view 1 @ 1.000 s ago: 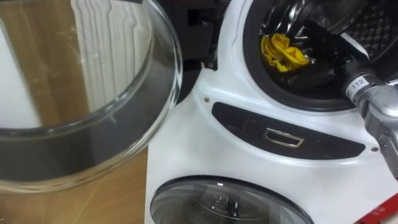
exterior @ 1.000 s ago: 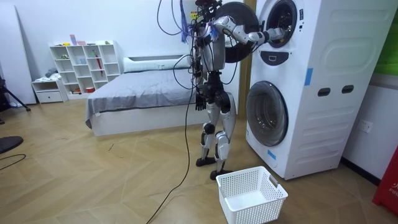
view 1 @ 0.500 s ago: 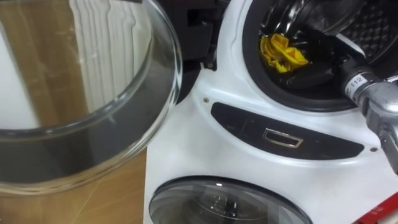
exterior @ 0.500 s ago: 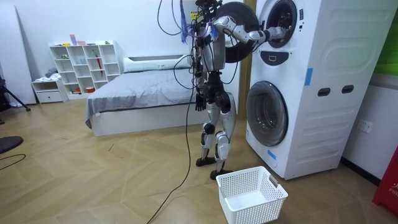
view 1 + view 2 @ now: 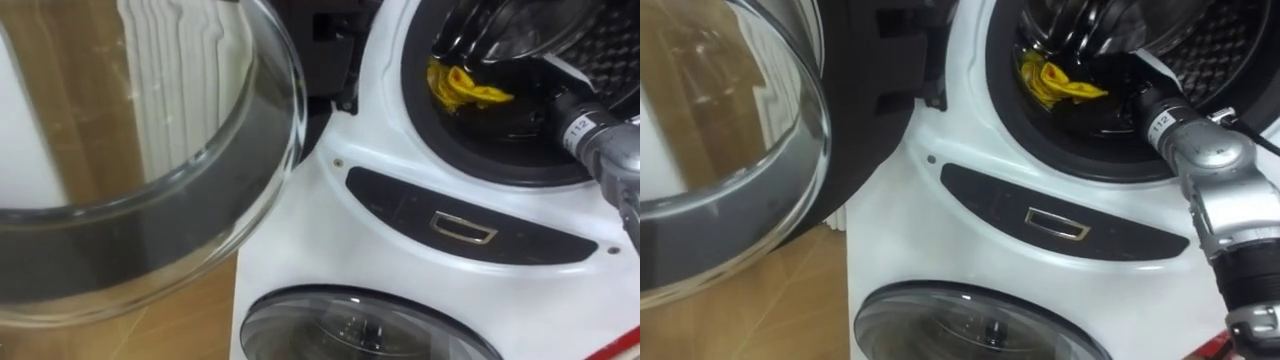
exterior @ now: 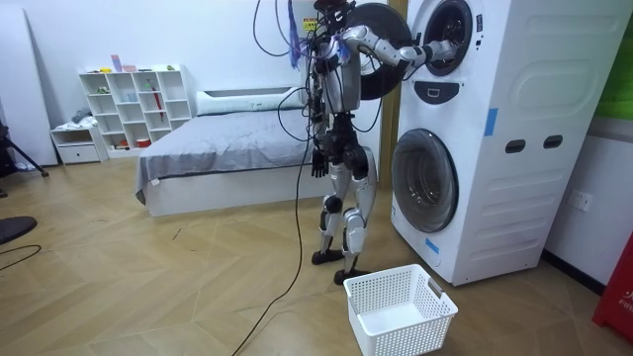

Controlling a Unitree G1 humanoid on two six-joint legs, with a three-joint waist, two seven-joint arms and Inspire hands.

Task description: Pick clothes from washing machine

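The chief risk is a blind grasp: the right hand (image 5: 1132, 100) reaches into the dark of the upper drum (image 5: 605, 45), near the yellow cloth (image 5: 466, 88), and I cannot tell whether it is open or closed on anything. If it closes short it may come out empty or drag only a corner, and the cloth could snag on the door rim or fall to the floor beside the basket. The open glass door (image 5: 150, 150) hangs close on the robot's left and could be knocked. The drum holds the one yellow cloth I can see; the white basket (image 6: 391, 285) on the floor by the robot's feet is empty; the lower door (image 6: 425, 181) is closed. The left hand (image 6: 318, 163) hangs by the hip, open
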